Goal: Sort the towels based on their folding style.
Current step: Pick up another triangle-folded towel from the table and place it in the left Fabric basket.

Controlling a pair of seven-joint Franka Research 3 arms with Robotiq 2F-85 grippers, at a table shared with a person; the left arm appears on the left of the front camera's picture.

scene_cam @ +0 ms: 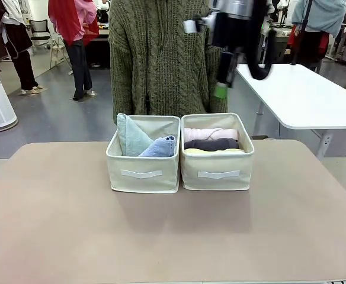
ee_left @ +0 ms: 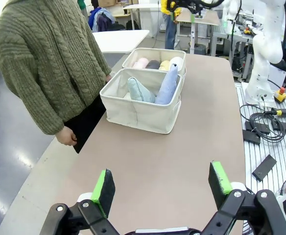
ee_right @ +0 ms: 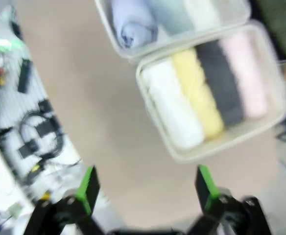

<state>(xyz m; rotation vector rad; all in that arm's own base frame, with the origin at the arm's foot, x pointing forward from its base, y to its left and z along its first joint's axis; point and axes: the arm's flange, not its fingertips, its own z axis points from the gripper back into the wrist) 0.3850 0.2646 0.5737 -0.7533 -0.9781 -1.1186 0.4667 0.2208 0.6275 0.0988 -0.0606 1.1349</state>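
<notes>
Four rolled towels (ee_right: 209, 93), white, yellow, dark grey, pink, lie side by side right of centre, slightly blurred; cone folds (ee_right: 133, 24) upper left. Right gripper (ee_right: 148, 188) and left gripper (ee_left: 162, 188) spread, holding nothing.

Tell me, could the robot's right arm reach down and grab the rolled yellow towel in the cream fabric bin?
Probably yes. The right gripper is open and empty above the table, and the rolled yellow towel lies uncovered in the cream fabric bin. The white towel and dark grey towel press against it, so pinching looks tight.
</notes>
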